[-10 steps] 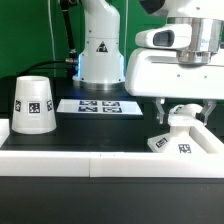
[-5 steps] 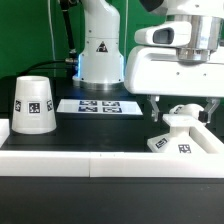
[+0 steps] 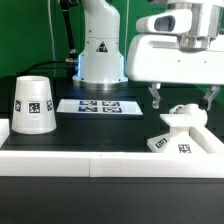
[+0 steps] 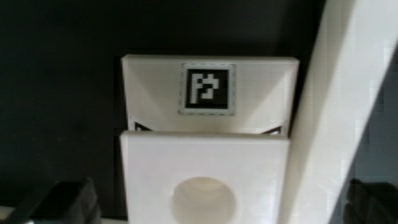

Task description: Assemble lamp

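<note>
The lamp base (image 3: 178, 134), flat, angular and white with tags on its front, lies at the exterior view's right against the white rim. A small rounded white part (image 3: 184, 108), seemingly the bulb, lies just behind it, partly hidden. The large tapered shade (image 3: 34, 104) stands mouth down at the exterior view's left. My gripper (image 3: 181, 98) hangs open and empty straight above the base, fingers apart on either side. In the wrist view the base (image 4: 205, 150) shows its tag and its round socket hole (image 4: 208, 200), with the dark fingertips (image 4: 68, 203) at the frame's corners.
The marker board (image 3: 97, 105) lies flat in front of the white robot pedestal (image 3: 100, 50). A raised white rim (image 3: 100, 160) runs along the front of the black table, and its side wall (image 4: 342, 100) runs close beside the base.
My gripper has risen from around the top of the base to a little above it. It has opened wider. The base and the shade have not moved.
</note>
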`<state>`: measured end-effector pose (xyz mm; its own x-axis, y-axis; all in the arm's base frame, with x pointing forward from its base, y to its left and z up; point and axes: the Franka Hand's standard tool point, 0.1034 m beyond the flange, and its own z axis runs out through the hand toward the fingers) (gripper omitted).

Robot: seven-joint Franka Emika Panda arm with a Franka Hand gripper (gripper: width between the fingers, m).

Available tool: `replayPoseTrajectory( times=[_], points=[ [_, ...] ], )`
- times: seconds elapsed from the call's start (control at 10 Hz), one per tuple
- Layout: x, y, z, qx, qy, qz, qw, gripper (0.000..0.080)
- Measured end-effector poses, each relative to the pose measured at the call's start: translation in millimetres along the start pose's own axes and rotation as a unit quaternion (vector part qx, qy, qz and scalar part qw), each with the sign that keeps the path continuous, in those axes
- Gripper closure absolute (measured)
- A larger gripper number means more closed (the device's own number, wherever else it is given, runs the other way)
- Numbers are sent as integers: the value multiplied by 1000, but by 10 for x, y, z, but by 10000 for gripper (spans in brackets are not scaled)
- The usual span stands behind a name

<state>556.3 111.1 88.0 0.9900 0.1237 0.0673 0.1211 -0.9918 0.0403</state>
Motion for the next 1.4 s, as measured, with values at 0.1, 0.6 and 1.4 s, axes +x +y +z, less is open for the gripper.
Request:
replayPoseTrajectory(
  times=[0.1,0.6,1.4],
  points=[
    [-48,-52,-73,1,2,-5,1000,101],
    [-61,-71,-26,0,4,-21,1000,101],
    [-491,-522,-64,5,-13,-65,998,101]
  ],
)
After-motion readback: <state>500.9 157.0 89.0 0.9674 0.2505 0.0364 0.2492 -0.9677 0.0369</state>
